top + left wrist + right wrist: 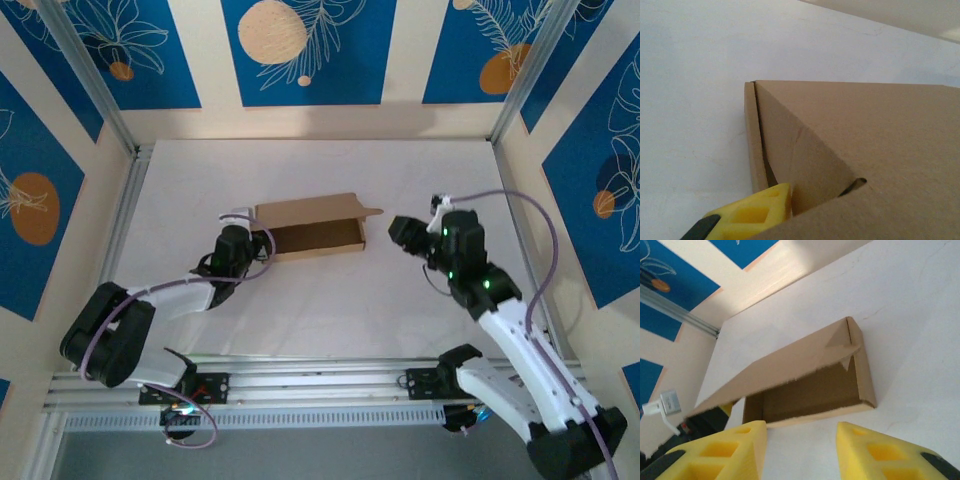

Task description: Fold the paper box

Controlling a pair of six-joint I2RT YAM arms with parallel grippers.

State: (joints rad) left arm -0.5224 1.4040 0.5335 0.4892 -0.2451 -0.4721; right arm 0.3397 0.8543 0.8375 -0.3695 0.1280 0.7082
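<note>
A flat, rectangular box of plain brown corrugated cardboard [310, 230] lies on the white bench [330, 310], about mid-depth and a little left of centre, with its long side running left to right. The lid panel joins the tray along the far edge and stands partly raised, so the shallow tray is open toward the arms. A small tab juts out at the lid's right corner.

The left fingers [246, 241] are at the box's left end, against the cardboard. In the left wrist view, one yellow finger [757, 212] at the bottom edge touches the box [865, 150] where a folded end flap meets the outer wall. The cardboard hides its partner, so I cannot tell whether these fingers have hold of the flap.

The right fingers [401, 232] hover near the box's right end, clear of it. In the right wrist view, the two yellow fingers [735, 450] are partly open with bare bench [920, 340] between them, holding nothing. Beyond them the box [810, 385] shows its tilted lid and dark interior.
</note>
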